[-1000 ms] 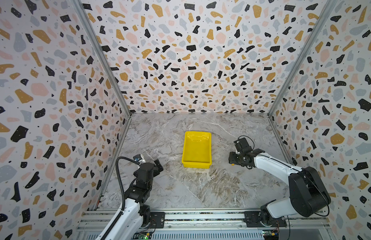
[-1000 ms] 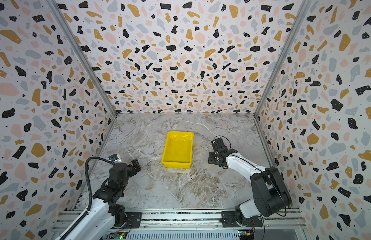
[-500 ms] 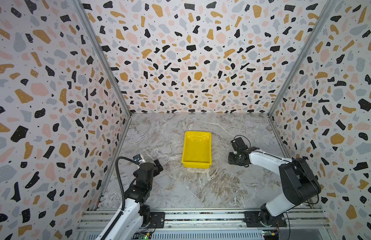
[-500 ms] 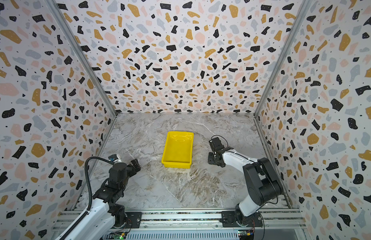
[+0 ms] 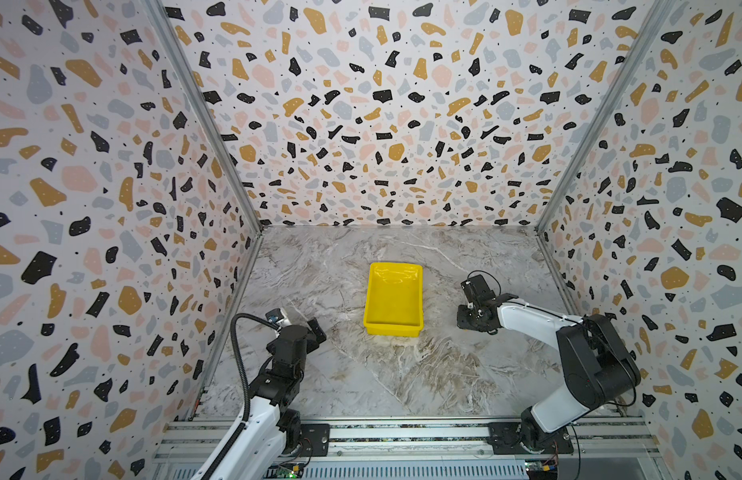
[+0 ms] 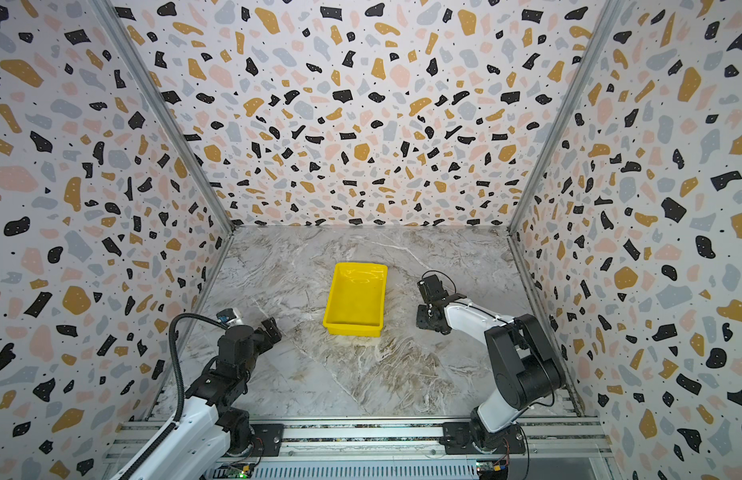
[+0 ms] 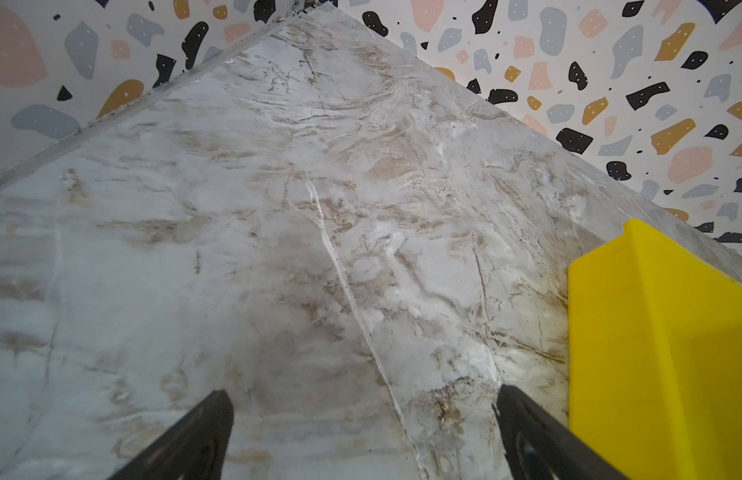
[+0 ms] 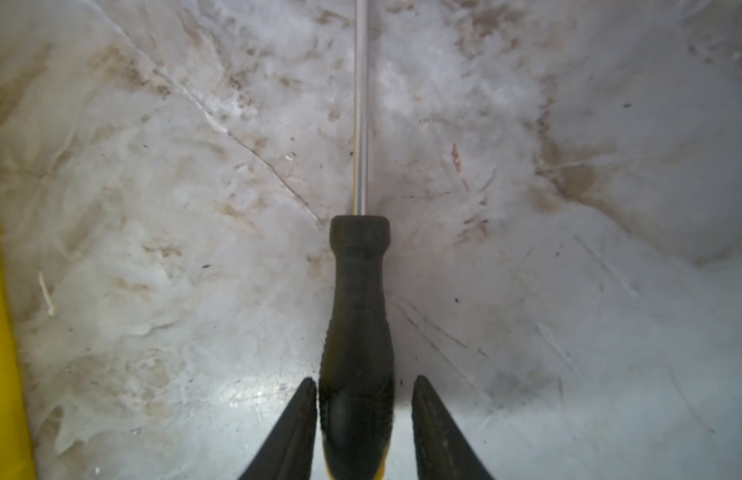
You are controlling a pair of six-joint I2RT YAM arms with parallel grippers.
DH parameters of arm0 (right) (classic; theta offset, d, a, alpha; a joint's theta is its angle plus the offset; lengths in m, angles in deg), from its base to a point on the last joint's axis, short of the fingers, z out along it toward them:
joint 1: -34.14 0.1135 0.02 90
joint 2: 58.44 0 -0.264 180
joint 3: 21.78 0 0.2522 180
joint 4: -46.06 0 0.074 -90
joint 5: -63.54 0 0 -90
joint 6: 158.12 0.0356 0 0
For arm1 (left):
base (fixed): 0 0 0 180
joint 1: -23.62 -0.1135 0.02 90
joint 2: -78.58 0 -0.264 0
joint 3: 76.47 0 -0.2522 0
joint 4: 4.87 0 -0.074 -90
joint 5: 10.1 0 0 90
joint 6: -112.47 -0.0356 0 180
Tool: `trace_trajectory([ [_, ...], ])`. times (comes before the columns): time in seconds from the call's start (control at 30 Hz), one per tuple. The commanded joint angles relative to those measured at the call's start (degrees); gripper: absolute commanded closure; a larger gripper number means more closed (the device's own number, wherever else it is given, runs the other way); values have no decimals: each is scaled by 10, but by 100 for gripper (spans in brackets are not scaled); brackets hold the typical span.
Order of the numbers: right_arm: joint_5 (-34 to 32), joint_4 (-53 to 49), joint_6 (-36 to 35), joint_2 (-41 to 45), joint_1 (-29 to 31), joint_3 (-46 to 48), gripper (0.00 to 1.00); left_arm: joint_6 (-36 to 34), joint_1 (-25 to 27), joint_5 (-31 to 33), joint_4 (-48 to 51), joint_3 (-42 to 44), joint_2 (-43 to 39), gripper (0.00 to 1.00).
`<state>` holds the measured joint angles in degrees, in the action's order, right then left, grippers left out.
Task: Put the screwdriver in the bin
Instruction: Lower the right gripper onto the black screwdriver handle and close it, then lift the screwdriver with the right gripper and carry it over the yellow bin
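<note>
We saw the screwdriver [image 8: 356, 316] lying on the tabletop [image 5: 361, 374] right of the bin [image 5: 393, 330], its handle closely flanked by the right end effector [image 8: 363, 380], clamping impossible to tell, while the left end effector [image 7: 361, 390] sat spread apart.

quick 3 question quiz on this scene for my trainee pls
1. Open or shut: the left claw?
2. True or false: the bright yellow rectangular plastic bin is empty.
3. The slim black-handled screwdriver with a thin metal shaft sits: A) inside the bin, B) between the fingers of the right claw, C) between the fingers of the left claw.
Key: 1 open; 2 true; 3 B.
</note>
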<state>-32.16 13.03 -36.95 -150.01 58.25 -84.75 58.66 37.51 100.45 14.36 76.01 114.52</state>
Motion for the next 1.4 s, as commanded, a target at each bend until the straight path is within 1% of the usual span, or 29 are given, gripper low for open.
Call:
trace_trajectory([
  [0.0, -8, -4, -6, -8, -1, -19, 59, -1, -1, 9, -14, -5, -5, 0],
  [0.3, -9, -3, -6, -12, 0, -19, 59, 0, -2, 9, -15, -4, -5, 0],
  [0.4, -13, -2, -6, -9, -1, -17, 61, -1, -2, 9, -15, -4, -6, 0],
  [0.47, -13, -2, -7, -8, 0, -16, 63, -1, -1, 9, -16, -4, -5, 0],
  [0.53, -12, -2, -8, -6, 0, -17, 70, -1, -2, 9, -15, -5, -5, 0],
  [0.6, -13, -3, -9, -5, 0, -17, 72, -1, -2, 9, -15, -4, -5, 0],
  [0.7, -14, -6, -9, 1, -1, -16, 79, -1, -2, 9, -15, -4, -7, 0],
  [0.77, -13, -10, -8, 8, -1, -15, 81, -1, -1, 9, -15, -3, -7, 0],
  [0.8, -13, -13, -7, 15, -1, -15, 83, -1, -1, 9, -15, -4, -6, 0],
  [0.97, -7, -33, 11, 71, 5, -18, 85, 0, -2, 8, -14, -4, -7, 0],
  [1.07, -7, -40, 39, 115, 29, -23, 85, 0, -2, 7, -14, -3, -8, 0],
  [1.2, -12, -38, 91, 156, 89, -40, 86, -1, -2, 2, -14, -3, -7, 0],
  [1.37, -27, -16, 156, 151, 174, -84, 86, -2, -2, -1, -14, -3, -8, 0],
])
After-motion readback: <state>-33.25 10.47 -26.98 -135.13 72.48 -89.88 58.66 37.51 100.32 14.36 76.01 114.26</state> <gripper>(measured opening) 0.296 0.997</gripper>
